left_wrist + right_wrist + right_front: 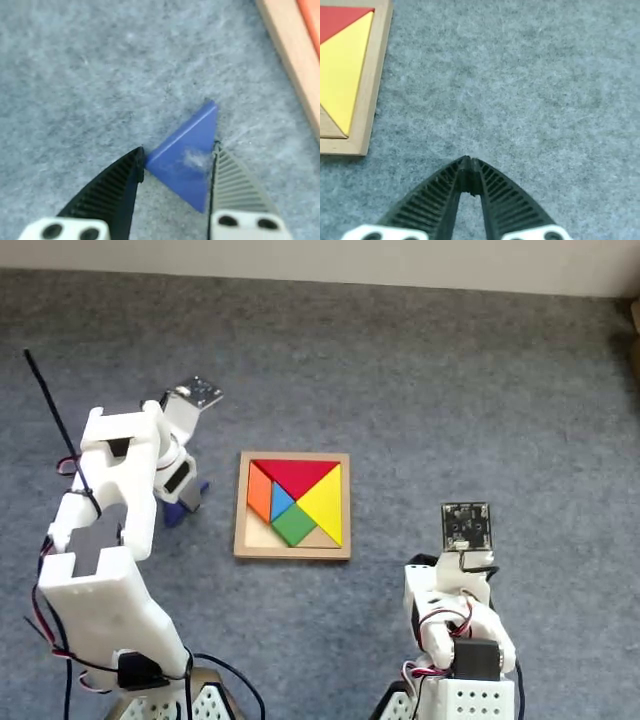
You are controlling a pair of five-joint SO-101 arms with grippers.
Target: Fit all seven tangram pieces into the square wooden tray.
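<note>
Five tangram pieces sit inside the square wooden tray (pixel 290 554) from the high view: one red large triangle (pixel 295 473), one yellow large triangle (pixel 328 505), one orange parallelogram (pixel 259 493), one light blue small triangle (pixel 281 502) and one green square (pixel 293 527). Bare wood shows along the tray side nearest the arms.

One dark blue triangle (pixel 187 160) lies outside the tray, flat on the grey carpet (pixel 450 390), held between the fingers of my left gripper (pixel 177 152). The left wrist view gives me the contact: the black finger (pixel 117 187) touches one corner and the grey finger (pixel 235 187) presses the opposite edge, so the gripper is clamped on the piece. The tray's rim (pixel 290 55) runs just beyond the grey finger's side. From the high view the arm covers most of this, and I see only slivers of blue (pixel 173 516).

My right gripper (pixel 468 175) has its fingertips together with nothing between them, carpet ahead of the tips, and one tray corner (pixel 375 75) off to the side showing yellow and red.
</note>
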